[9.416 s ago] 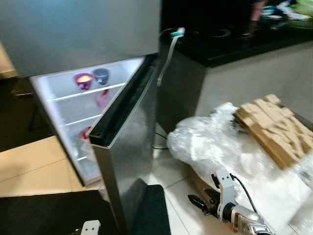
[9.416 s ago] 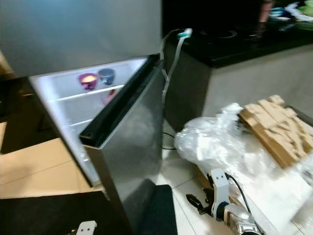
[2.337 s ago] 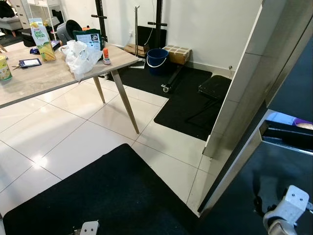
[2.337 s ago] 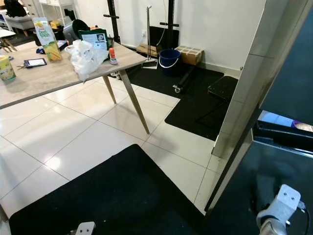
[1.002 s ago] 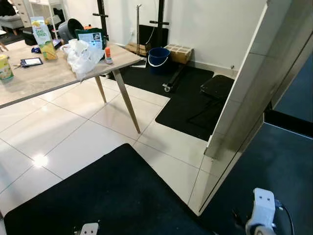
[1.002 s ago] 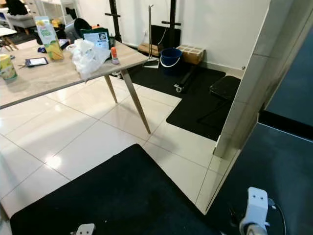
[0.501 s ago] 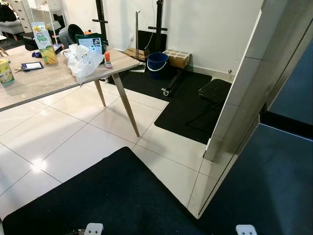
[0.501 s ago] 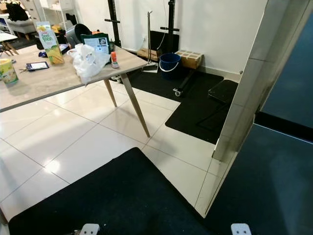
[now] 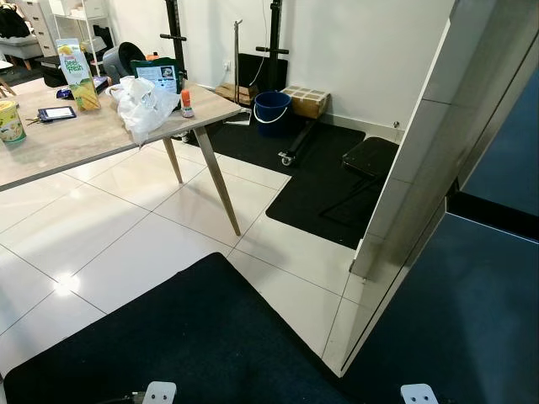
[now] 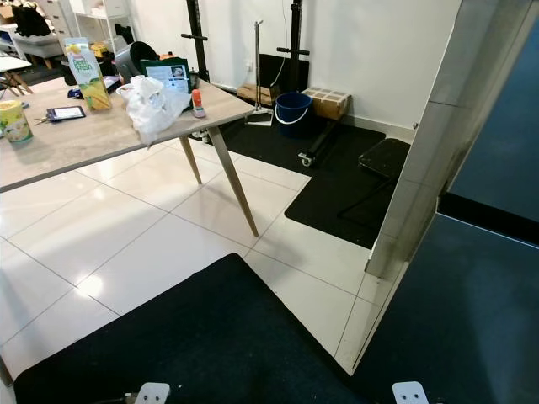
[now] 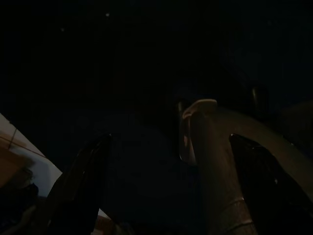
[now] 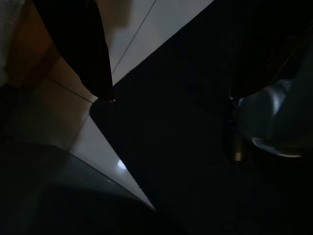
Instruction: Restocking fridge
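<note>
The fridge (image 9: pixel 438 143) rises along the right edge, silver side panel toward me, dark front (image 9: pixel 472 286) beside it. On the wooden table (image 9: pixel 76 143) at the left stand a juice carton (image 9: pixel 73 61), a white plastic bag (image 9: pixel 143 101), a small orange-capped bottle (image 9: pixel 186 104), a yellow cup (image 9: pixel 9 120) and a green packet (image 9: pixel 158 74). Both arms hang low. My left gripper (image 11: pixel 168 139) is open over dark shade. My right gripper (image 12: pixel 171 97) is open above the black mat, holding nothing.
A black floor mat (image 9: pixel 185 337) lies right before me on white tiles. Another mat (image 9: pixel 320 168) runs to the back wall, with a blue bucket (image 9: pixel 271 108), a cardboard box (image 9: pixel 305 100), a black weight rack (image 9: pixel 269 42) and a small black stool (image 9: pixel 370 156).
My right arm has dropped from the lower right of the head views; just its wrist mount shows now. The camera tilted slightly. The table items have not moved.
</note>
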Robot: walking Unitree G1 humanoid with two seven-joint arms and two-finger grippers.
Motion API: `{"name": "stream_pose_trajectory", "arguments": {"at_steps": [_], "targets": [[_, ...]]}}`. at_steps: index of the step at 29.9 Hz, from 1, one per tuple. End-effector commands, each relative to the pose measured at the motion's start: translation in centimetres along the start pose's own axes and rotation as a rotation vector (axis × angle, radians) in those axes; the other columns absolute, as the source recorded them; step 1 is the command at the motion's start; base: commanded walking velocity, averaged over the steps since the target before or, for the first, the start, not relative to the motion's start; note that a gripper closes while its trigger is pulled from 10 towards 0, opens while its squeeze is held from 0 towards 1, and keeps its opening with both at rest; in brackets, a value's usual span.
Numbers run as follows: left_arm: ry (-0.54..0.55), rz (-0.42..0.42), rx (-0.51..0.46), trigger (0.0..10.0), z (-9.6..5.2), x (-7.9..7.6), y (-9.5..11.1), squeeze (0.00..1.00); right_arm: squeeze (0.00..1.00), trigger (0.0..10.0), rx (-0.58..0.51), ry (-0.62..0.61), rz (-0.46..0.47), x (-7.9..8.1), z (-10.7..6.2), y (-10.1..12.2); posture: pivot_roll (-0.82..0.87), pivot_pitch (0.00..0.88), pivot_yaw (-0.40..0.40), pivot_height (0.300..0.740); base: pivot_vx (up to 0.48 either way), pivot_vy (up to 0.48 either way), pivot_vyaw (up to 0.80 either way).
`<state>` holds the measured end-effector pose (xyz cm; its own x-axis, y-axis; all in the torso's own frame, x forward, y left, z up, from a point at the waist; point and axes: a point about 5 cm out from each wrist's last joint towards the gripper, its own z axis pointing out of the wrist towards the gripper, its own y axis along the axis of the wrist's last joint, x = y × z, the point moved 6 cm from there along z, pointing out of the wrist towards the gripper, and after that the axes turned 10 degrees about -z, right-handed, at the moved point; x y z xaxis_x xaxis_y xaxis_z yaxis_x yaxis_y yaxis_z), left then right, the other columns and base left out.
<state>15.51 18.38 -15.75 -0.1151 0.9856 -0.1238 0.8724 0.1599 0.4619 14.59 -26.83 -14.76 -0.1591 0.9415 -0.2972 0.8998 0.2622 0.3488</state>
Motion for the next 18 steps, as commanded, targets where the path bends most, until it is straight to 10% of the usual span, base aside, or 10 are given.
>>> {"name": "stream_pose_trajectory", "arguments": {"at_steps": [1,11,18], "targets": [[0.012,0.005,0.006,10.0,-0.2,0.8,-0.2,0.0,0.0,10.0,-0.004,0.017,-0.002,0.8,0.0,0.1,0.05,0.0,-0.009,0.74,0.0,0.0,0.0],[0.065,0.013,-0.003,10.0,-0.8,4.0,0.8,0.0,0.0,10.0,0.024,0.097,-0.085,4.0,-0.3,-1.6,0.08,0.0,-0.001,0.74,0.0,0.0,0.0],[0.072,-0.038,-0.09,10.0,-0.5,4.0,3.8,0.0,0.0,10.0,-0.05,0.083,-0.138,2.3,0.2,2.4,0.11,0.0,-0.021,0.74,0.0,0.0,0.0]]}}
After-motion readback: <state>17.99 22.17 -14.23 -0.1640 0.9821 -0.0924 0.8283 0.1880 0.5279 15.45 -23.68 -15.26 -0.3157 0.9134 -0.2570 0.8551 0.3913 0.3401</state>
